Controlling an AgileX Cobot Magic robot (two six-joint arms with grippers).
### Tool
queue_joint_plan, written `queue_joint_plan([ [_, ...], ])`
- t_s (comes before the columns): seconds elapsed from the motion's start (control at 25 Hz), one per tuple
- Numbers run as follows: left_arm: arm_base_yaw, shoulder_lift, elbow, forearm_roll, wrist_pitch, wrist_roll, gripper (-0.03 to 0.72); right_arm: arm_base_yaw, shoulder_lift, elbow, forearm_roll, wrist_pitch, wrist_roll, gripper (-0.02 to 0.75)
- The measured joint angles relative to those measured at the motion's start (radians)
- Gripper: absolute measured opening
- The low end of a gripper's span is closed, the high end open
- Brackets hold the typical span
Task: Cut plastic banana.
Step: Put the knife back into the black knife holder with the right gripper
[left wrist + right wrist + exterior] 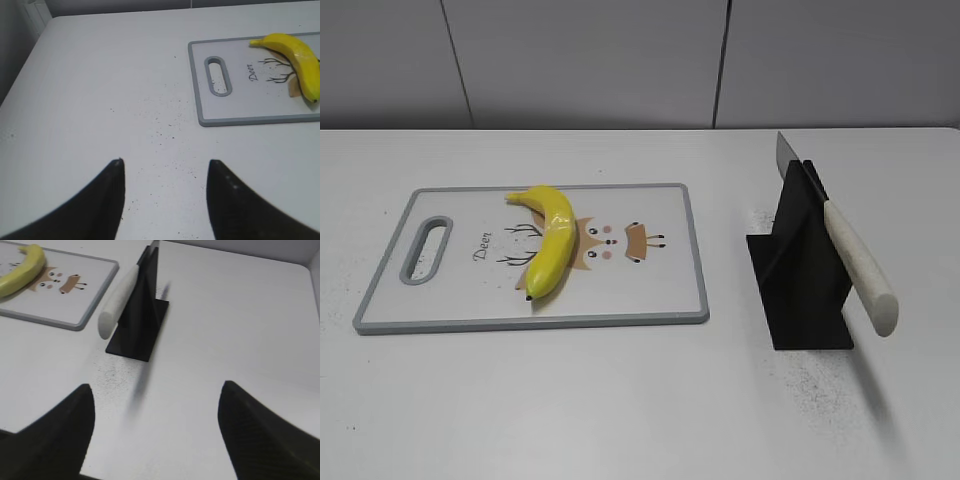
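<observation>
A: What lay ahead of the right gripper (155, 435)?
B: Its jaws stood wide apart above the white desk (240, 330). Beyond, a black knife stand (142, 322) held a white-handled knife (117, 302).
A: And left?
B: The plastic banana (20, 270) lay on the cutting board (85, 295).

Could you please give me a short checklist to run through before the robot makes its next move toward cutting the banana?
1. Glossy yellow plastic banana lies on the white grey-rimmed cutting board: ok.
2. Banana uncut, in one piece: ok.
3. White-handled knife rests in the black stand, handle toward the near edge of the table, nothing blocking it: ok.
4. Right pincer open, empty, with the stand ahead of it: ok.
5. Left pincer open, empty, above bare white table to the left of the board: ok.
6. Whether the stand is fixed to the table: cannot tell.
</observation>
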Motion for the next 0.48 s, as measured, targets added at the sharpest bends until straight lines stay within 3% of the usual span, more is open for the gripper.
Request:
queue_joint_plan([
  [0.24,0.029,0.000,0.000,-0.001,0.000,0.000,0.481,-0.174,0.000,0.000,0.000,0.000,0.000,0.580],
  [0.48,0.029,0.000,0.000,-0.001,0.000,0.000,0.480,-0.211,0.000,0.000,0.000,0.000,0.000,0.580],
])
